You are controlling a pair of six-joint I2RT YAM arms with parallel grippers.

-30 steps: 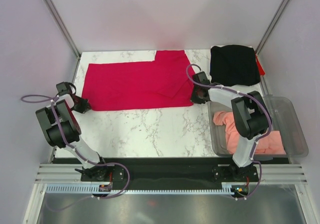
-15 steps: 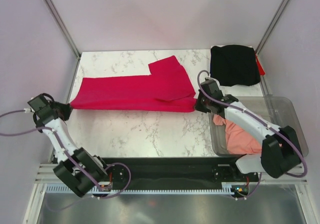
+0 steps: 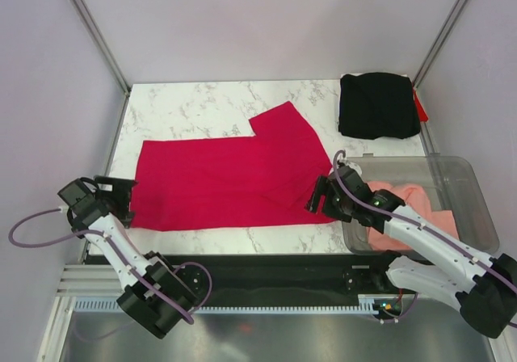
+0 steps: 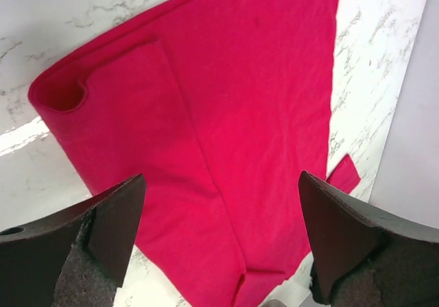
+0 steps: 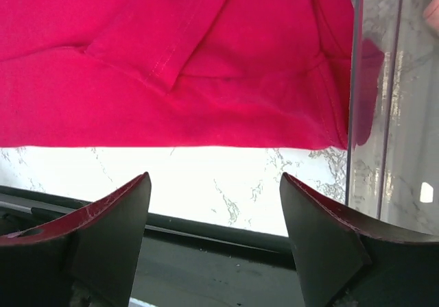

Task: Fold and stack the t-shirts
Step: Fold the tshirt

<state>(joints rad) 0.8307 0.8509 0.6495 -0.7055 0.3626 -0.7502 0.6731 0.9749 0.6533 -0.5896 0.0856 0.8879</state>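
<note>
Red shirt (image 3: 230,180), partly folded, lies flat left of the bin (image 3: 477,192); black shirt (image 3: 378,105) folded behind it; pink shirt (image 3: 408,192) crumpled inside. Left gripper (image 4: 221,178) and right gripper (image 5: 215,177): jaws wide apart, empty. Stacking not yet done.

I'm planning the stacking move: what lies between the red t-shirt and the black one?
Only bare marble tabletop, seen in the top external view, separates the red t-shirt from the black t-shirt.

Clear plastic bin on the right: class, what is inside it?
A crumpled salmon-pink t-shirt lies inside the clear plastic bin. The right arm crosses over part of it, and anything beneath the cloth is hidden.
</note>
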